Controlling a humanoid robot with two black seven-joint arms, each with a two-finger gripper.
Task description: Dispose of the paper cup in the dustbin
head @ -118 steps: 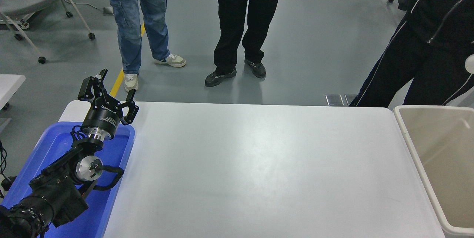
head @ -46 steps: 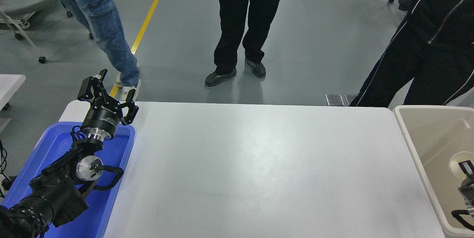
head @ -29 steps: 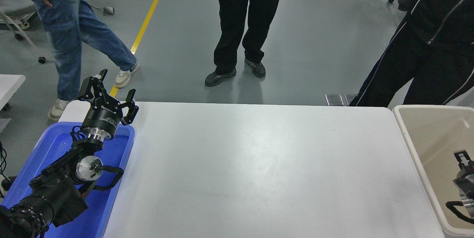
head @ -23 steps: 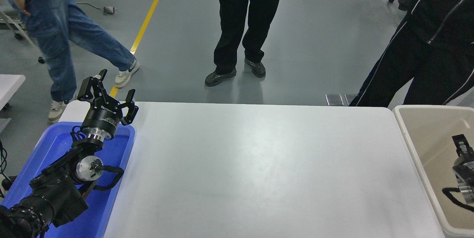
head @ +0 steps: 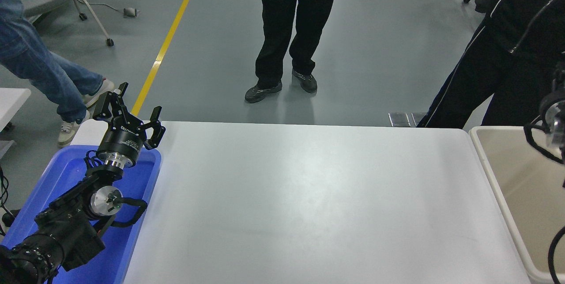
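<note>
The beige dustbin (head: pixel 495 187) stands against the table's right end, and the part of its inside that shows is bare. The paper cup is not in view. My right arm (head: pixel 552 118) comes in at the right edge, raised above the bin's far rim. Only its wrist and cable show clearly. Its gripper lies at the frame's edge against dark clothing, and I cannot tell how it stands. My left gripper (head: pixel 132 105) is open and empty, parked over the far end of the blue bin at the lower left.
The white table (head: pixel 309 195) lies between the bright blue bin (head: pixel 148 182) on the left and the dustbin. A person in black trousers (head: pixel 284 32) stands beyond the far edge. Another in dark clothes (head: pixel 499 54) stands at the far right, and jeans legs (head: pixel 39 72) at the far left.
My right arm has risen from inside the dustbin to above its far rim. The white cup seen at its gripper a second ago no longer shows. The person in jeans walked left.
</note>
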